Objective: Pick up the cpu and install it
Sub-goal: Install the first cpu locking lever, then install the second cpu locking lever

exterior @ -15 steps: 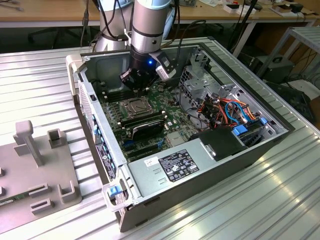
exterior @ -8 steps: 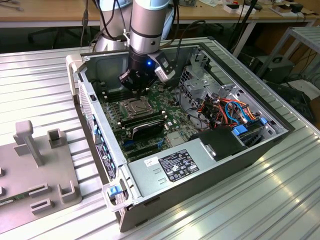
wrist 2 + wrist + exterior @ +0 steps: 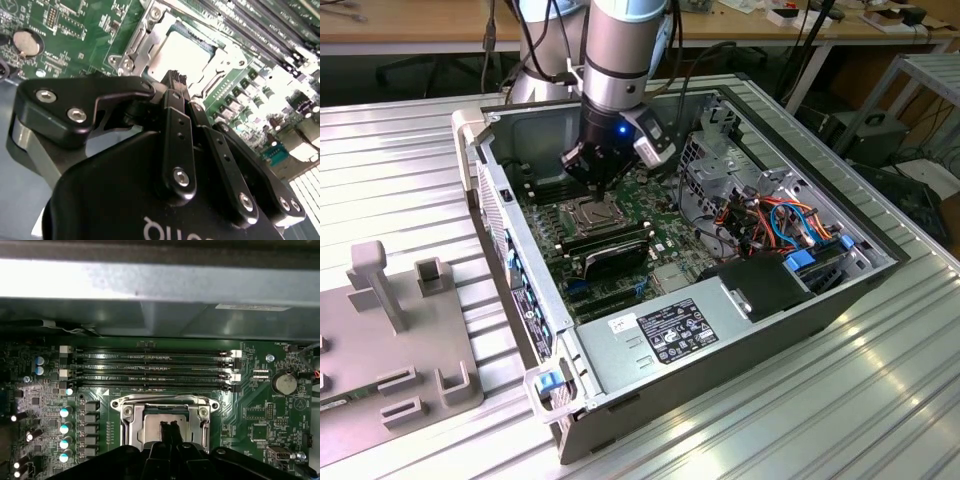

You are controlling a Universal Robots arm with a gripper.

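Exterior view recorded an open desktop computer case (image 3: 840, 300) lying on its side on a ribbed metal table (image 3: 880, 400), with the robot arm (image 3: 620, 60) reaching down into it. The gripper (image 3: 592, 183) hung directly above the CPU socket (image 3: 588, 213) on the green motherboard (image 3: 660, 215), close to it. Memory sticks (image 3: 605, 243) sat just beside the socket, and the power supply (image 3: 680, 330) occupied the near corner of the case. A grey fixture plate (image 3: 400, 360) lay on the table at the exterior view's left, well apart from the case.

First wrist view showed the fingertips (image 3: 163, 431) pressed together, no gap between them, poised over the middle of the socket (image 3: 165, 412) — whether they touched it could not be determined. Four memory slots (image 3: 150, 367) ran parallel beyond the socket, and a coin cell battery (image 3: 284, 383) sat on the board (image 3: 250, 410) to one side.

Second wrist view confirmed the gripper (image 3: 176, 78) closed, fingers (image 3: 175, 130) drawn together, with nothing discernible between the tips. A pale metallic square surface — consistent with the cpu (image 3: 180, 50) — lay seated within the metal socket frame (image 3: 137, 42), flat and level with it. Glare washed out its surface detail. The load plate did not appear to cover it.
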